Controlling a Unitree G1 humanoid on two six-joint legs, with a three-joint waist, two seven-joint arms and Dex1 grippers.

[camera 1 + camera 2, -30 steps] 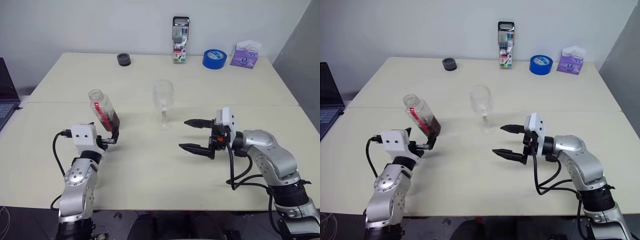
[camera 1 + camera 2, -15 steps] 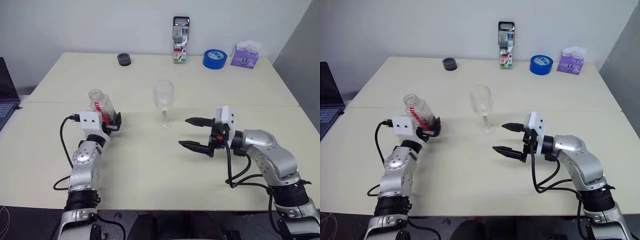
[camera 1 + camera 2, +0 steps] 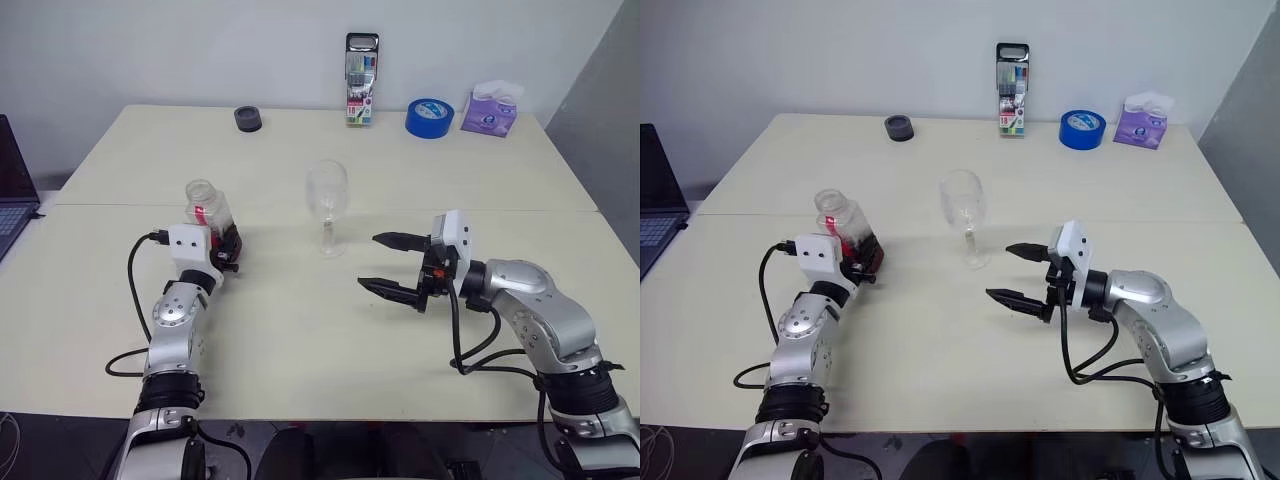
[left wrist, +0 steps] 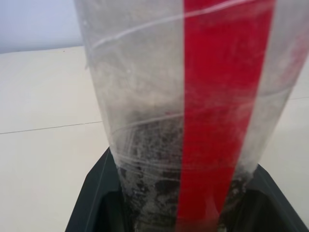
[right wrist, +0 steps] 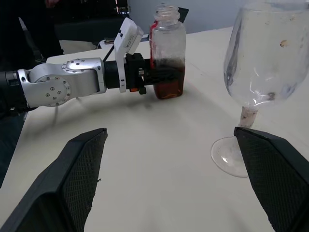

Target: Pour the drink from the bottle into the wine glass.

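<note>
The left gripper held the bottle upright on the table. The right gripper stood wide open near the glass.

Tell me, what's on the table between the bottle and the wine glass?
Nothing: in the left eye view, bare table separates the bottle from the wine glass.
</note>
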